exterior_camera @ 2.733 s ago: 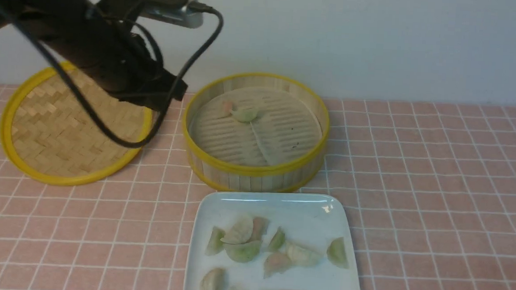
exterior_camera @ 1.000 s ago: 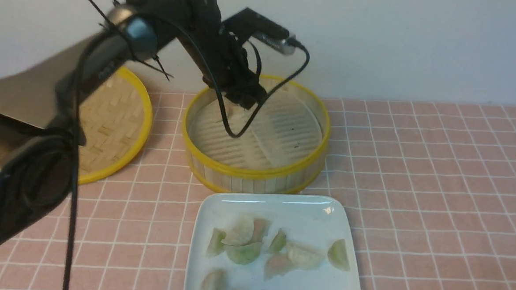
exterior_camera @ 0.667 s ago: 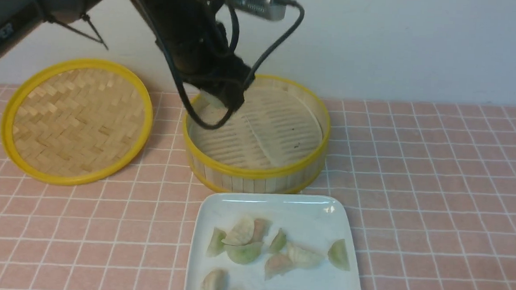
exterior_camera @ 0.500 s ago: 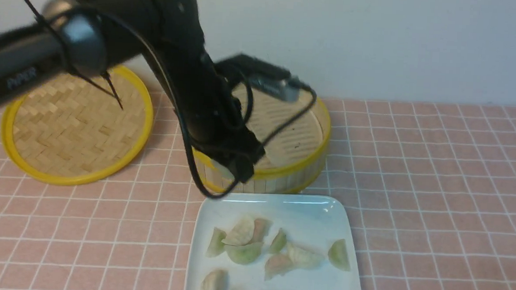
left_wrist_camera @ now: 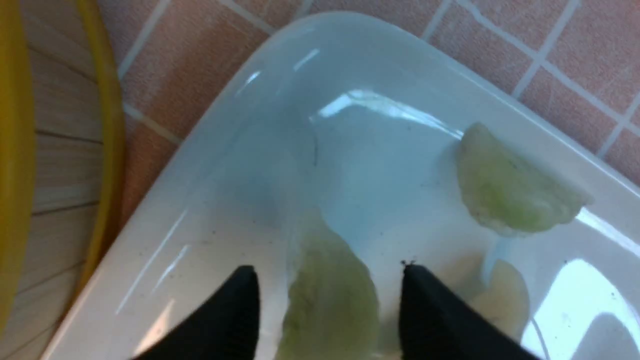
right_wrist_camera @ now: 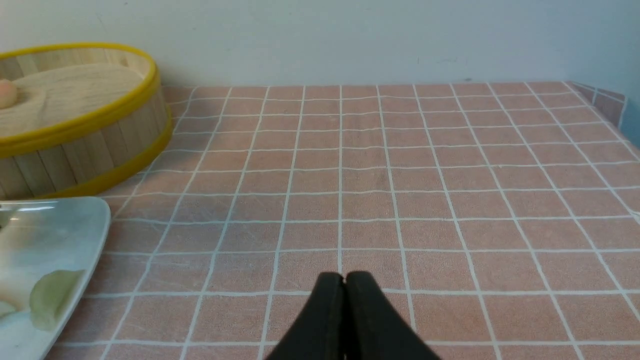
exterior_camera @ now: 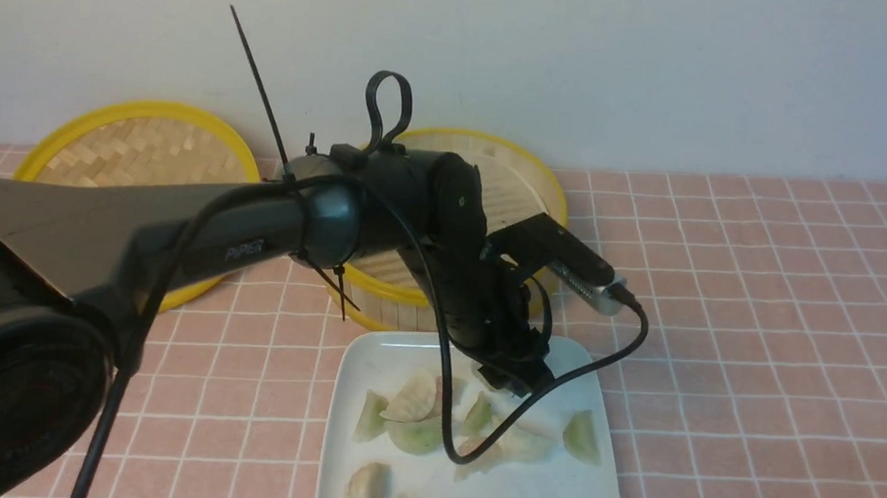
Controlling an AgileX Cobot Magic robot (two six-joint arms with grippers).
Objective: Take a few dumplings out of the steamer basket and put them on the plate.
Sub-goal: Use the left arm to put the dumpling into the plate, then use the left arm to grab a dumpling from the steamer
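Observation:
My left gripper [exterior_camera: 514,379] hangs low over the far part of the white plate [exterior_camera: 378,344]. In the left wrist view its jaws [left_wrist_camera: 327,270] stand open, with a pale green dumpling [left_wrist_camera: 330,305] between them and a gap on each side. Several more dumplings [exterior_camera: 418,434] lie on the plate, among them a green one [left_wrist_camera: 510,192]. The steamer basket [exterior_camera: 527,174] stands behind the plate, mostly hidden by my left arm. One pinkish dumpling [right_wrist_camera: 6,93] shows inside it. My right gripper [right_wrist_camera: 345,280] is shut and empty above the tablecloth, out of the front view.
The woven bamboo lid [exterior_camera: 138,142] lies at the far left by the wall. The basket wall [left_wrist_camera: 55,150] stands close beside the plate's far edge [left_wrist_camera: 280,100]. Pink tiled tablecloth [right_wrist_camera: 400,175] stretches to the right of the plate [right_wrist_camera: 75,220].
My left gripper went into the basket, came out with a dumpling, and moved toward me over the plate. Its jaws now stand open around the green dumpling.

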